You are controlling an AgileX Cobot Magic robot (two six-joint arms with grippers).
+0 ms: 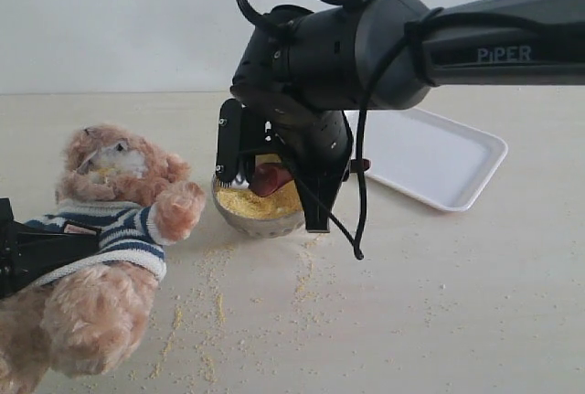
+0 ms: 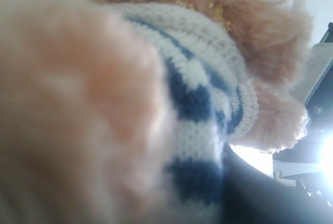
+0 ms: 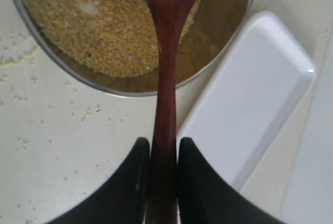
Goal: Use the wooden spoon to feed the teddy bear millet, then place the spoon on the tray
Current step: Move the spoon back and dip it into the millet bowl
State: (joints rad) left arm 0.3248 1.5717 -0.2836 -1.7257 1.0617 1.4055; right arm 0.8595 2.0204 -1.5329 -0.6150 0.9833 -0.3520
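Hanging with its small head over the millet (image 3: 88,26), the wooden spoon (image 3: 165,78) is held by its thin handle between the right fingers (image 3: 136,182), which are closed tightly on it from both sides. Whether the head touches the grains I cannot tell. The millet fills a round steel bowl (image 1: 265,227) on the tabletop (image 1: 457,321). The white tray (image 1: 439,161) lies just beside the bowl. The teddy bear (image 1: 119,202) leans on the other side of the bowl, near it, with one paw raised toward it. The left fingers (image 1: 37,250) are closed on its striped sweater. Some yellow grains stick to its fur, and many more lie scattered on the tabletop.
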